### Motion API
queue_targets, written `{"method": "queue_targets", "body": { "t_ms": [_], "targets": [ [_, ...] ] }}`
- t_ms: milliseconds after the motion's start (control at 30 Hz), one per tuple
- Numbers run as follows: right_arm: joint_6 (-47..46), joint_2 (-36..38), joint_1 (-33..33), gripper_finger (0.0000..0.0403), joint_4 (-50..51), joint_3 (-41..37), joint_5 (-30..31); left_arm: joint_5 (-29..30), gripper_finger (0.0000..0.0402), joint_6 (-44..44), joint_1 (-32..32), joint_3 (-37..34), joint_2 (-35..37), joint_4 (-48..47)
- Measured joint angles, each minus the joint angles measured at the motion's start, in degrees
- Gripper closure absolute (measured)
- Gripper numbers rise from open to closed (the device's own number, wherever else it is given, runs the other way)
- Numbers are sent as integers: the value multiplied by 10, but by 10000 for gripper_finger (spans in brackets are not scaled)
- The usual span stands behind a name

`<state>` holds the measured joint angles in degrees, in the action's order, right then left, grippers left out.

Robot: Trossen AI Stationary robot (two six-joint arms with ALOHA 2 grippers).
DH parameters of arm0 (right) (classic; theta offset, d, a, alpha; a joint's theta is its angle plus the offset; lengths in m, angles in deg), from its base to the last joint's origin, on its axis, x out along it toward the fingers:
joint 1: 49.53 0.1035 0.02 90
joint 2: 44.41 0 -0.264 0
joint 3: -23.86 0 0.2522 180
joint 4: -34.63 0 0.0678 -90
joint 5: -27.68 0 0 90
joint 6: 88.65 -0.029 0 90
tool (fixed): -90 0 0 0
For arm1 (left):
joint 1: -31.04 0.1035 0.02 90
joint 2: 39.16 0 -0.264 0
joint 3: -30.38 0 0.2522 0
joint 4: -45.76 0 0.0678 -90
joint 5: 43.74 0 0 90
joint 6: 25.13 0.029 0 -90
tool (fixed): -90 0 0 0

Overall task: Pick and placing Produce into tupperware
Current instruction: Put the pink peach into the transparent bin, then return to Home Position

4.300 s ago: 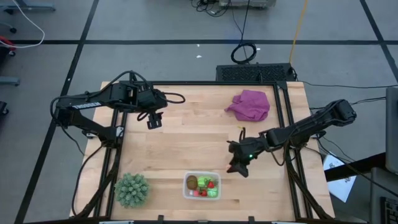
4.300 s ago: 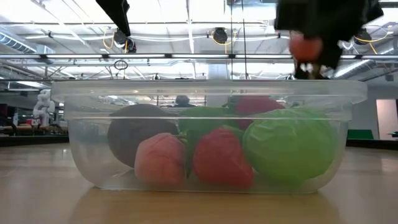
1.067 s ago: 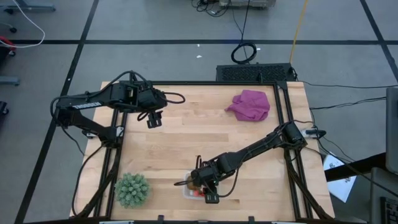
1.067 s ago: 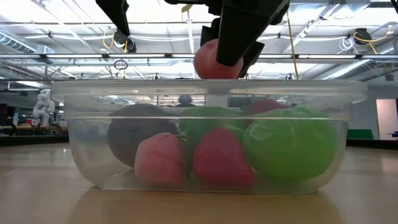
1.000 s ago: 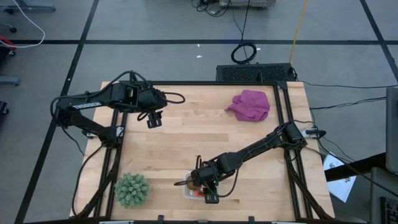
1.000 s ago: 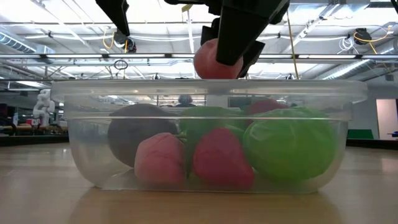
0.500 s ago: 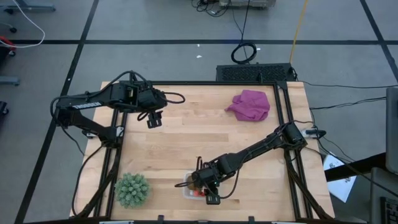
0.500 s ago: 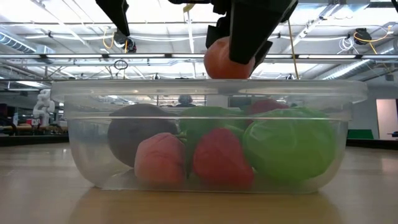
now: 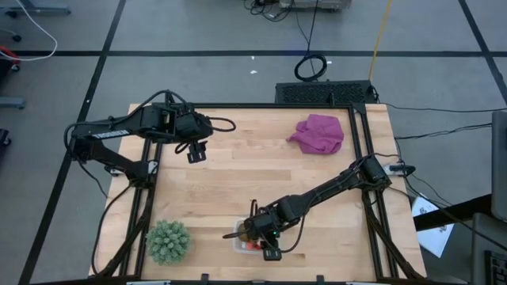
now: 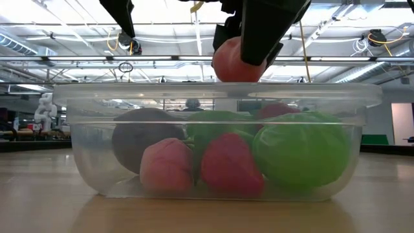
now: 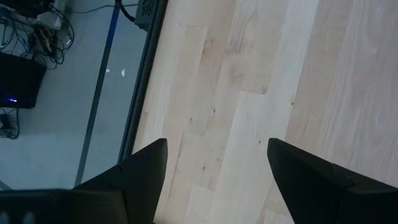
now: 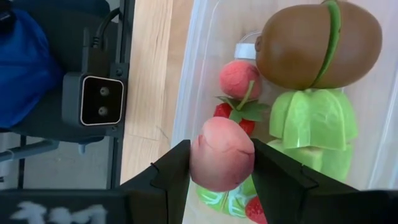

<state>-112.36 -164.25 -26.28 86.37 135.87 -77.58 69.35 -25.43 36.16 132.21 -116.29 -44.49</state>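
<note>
Small pink-red rounded toy fruit [image 12: 222, 154], clenched in the right end effector [image 12: 221, 163], has shifted slightly rightward above the clear rectangular plastic tupperware [image 10: 71, 129] at the bench's near edge, leaving only release; the left end effector [image 9: 196, 153] waits, fingers parted, far-left.

A spiky green plant [image 9: 167, 241] sits at the table's [image 9: 238, 190] near left corner. A purple cloth [image 9: 318, 133] lies crumpled near the far right corner, well apart.
</note>
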Motion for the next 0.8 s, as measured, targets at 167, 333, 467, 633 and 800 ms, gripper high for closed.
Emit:
{"method": "queue_targets", "body": {
  "t_ms": [167, 333, 467, 633, 800],
  "targets": [
    [8, 0, -1, 249, 0, 0, 0, 0, 121, 0, 0, 0, 0, 0],
    [7, 0, -6, 246, 11, 0, 1, 0, 121, 0, 0, 0, 0, 0],
    [5, 0, -10, 227, 24, 0, 2, 0, 121, 1, 0, 0, 0, 0],
    [17, 0, -11, 202, 15, 0, 4, 0, 121, 2, 0, 0, 0, 0],
    [50, 4, -11, 195, 9, 0, 5, 7, 121, 25, 0, 0, 0, 0]
  ]
}}
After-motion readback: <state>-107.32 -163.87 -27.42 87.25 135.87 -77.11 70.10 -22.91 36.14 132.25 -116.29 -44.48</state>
